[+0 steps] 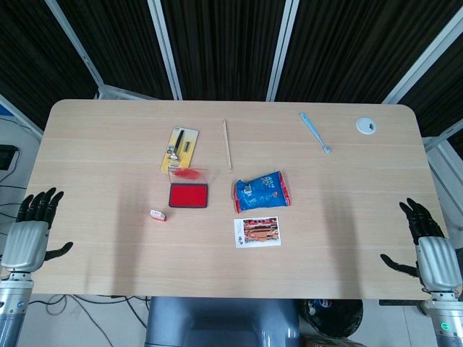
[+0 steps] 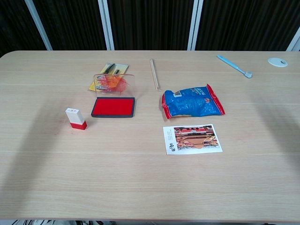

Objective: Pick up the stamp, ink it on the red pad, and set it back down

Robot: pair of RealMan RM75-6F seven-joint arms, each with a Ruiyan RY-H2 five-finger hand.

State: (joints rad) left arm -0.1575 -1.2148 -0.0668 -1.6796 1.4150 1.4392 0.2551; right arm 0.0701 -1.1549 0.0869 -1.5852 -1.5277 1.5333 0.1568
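Note:
A small white stamp with a red base (image 1: 158, 215) (image 2: 76, 118) lies on the table, left of and a little nearer than the red ink pad (image 1: 189, 195) (image 2: 113, 107). The pad's clear lid (image 2: 111, 84) stands open behind it. My left hand (image 1: 32, 228) is held above the table's left edge, fingers spread, holding nothing. Above the right edge my right hand (image 1: 427, 242) is likewise spread and holds nothing. Both hands are far from the stamp and appear only in the head view.
A blue snack bag (image 1: 262, 191) (image 2: 193, 101) and a photo card (image 1: 257, 231) (image 2: 192, 138) lie right of the pad. Behind are a yellow card with a tool (image 1: 179, 148), a wooden stick (image 1: 226, 144), a blue toothbrush (image 1: 315, 131) and a white disc (image 1: 366, 126).

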